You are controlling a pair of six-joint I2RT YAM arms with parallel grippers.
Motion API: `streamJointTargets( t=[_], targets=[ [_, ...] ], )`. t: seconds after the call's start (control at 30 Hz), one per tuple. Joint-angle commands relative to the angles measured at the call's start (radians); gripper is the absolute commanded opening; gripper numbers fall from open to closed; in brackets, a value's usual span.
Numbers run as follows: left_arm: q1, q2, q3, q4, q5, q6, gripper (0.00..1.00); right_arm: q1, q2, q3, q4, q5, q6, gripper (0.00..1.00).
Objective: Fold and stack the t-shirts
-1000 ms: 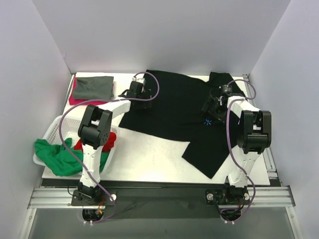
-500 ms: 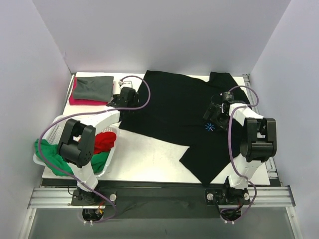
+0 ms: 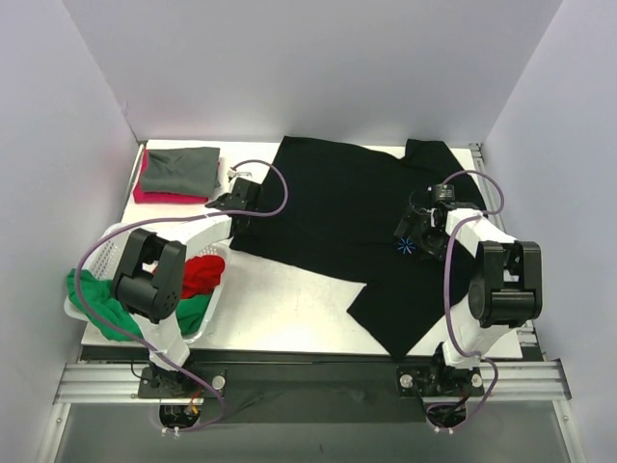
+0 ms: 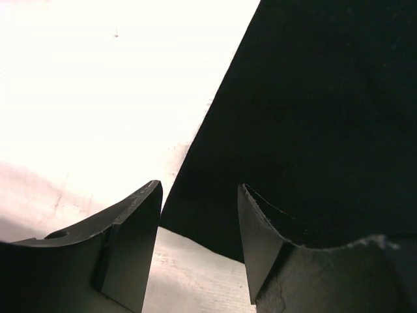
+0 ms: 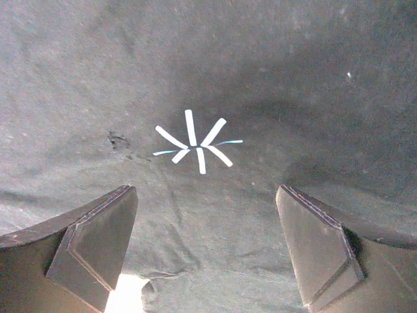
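Observation:
The large black t-shirt [image 3: 337, 207] lies spread flat over the middle and right of the table. My left gripper [image 3: 237, 206] is open and empty at the shirt's left edge; in the left wrist view its jaws [image 4: 199, 202] straddle the black hem [image 4: 195, 195] with bare table to the left. My right gripper [image 3: 415, 231] is open and empty just above the shirt near its light-blue starburst [image 3: 405, 244]. In the right wrist view the starburst [image 5: 197, 147] lies just ahead of that gripper [image 5: 208, 215]. A folded grey-green tee [image 3: 183, 166] sits on a pink-red one [image 3: 154, 195] at the back left.
A white perforated basket [image 3: 108, 243] stands at the left front, holding a red tee [image 3: 201, 275] and a green tee [image 3: 106, 304] that hangs over its rim. Walls close in on three sides. The left arm's elbow hangs over the basket.
My left gripper has drawn back left, from over the shirt to its left edge. My right gripper shifted slightly toward the front. The black shirt lies a little flatter.

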Motion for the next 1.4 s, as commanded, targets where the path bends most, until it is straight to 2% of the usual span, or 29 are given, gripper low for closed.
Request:
streamJointTargets(
  t=[0.0,0.2,0.47,0.7,0.9,1.2,1.37],
  targets=[
    [0.025,-0.001,0.008,-0.05,0.034,0.017,0.6,0.005,-0.033,-0.017,-0.021,0.021,-0.013,0.92],
    [0.083,-0.006,-0.032,-0.027,0.133,0.017,0.58,0.005,-0.038,-0.031,-0.015,0.028,-0.011,0.93],
    [0.099,0.031,-0.012,-0.039,0.152,0.031,0.57,0.002,-0.047,-0.04,-0.012,0.029,-0.011,0.93],
    [0.105,0.03,-0.024,-0.075,0.154,0.036,0.53,0.001,-0.044,-0.046,-0.007,0.031,-0.011,0.93],
    [0.105,0.036,-0.026,-0.087,0.146,0.032,0.43,0.001,-0.051,-0.051,-0.006,0.029,-0.01,0.93],
    [0.105,0.027,-0.05,-0.09,0.132,0.043,0.17,0.005,-0.079,-0.068,-0.006,0.034,-0.004,0.92],
    [0.107,0.005,-0.076,-0.052,0.187,0.054,0.03,0.11,-0.162,-0.101,-0.016,0.071,0.01,0.91]
  ],
)
